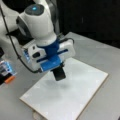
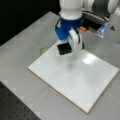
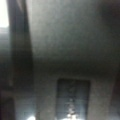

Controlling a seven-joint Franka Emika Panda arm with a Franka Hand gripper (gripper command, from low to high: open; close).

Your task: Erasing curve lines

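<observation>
Curve lines (image 2: 70, 65): only faint smudge left mid-board (image 2: 75, 82). Tool (image 1: 58, 72) clamps black eraser (image 1: 59, 74) near board's top; wiping step underway.

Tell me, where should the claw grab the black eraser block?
Grab its upper part, coming down from above, pinching two flat sides. The black eraser block is boxy, and its bottom face should stay free toward the white board. It hangs that way under the claw.

board (image 2: 75, 77): surface bare, open | obstacle: eraser block (image 2: 64, 49) under gripper (image 2: 65, 45) at board's edge
</observation>
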